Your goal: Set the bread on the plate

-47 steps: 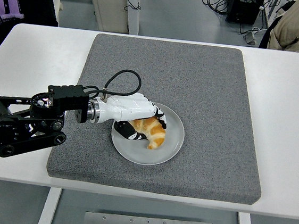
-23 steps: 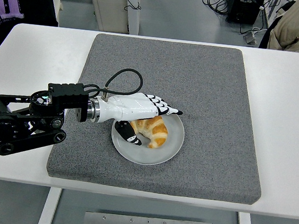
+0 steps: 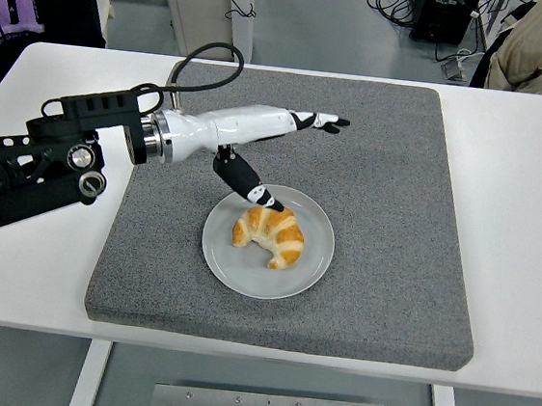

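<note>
Bread (image 3: 270, 236), a golden croissant, lay flat on the white plate (image 3: 308, 267), wholly inside its rim and free of any grip, so the placing itself looked done. The plate sat on the near half of a grey mat (image 3: 380, 176), which covered the middle of the white counter (image 3: 520, 229). Just beyond the croissant, the left hand (image 3: 275, 150) hung above the mat with its fingers (image 3: 320, 122) stretched out straight toward the far right and its thumb pointing down toward the bread; whether the thumb tip touched the crust could not be told. The hand was spread wide and held nothing. The left arm reached in from the left edge, and the right arm was out of view. By my judgement, nothing was left but to draw the arm clear of the plate. At the far edge, parts of two people showed behind the counter.
</note>
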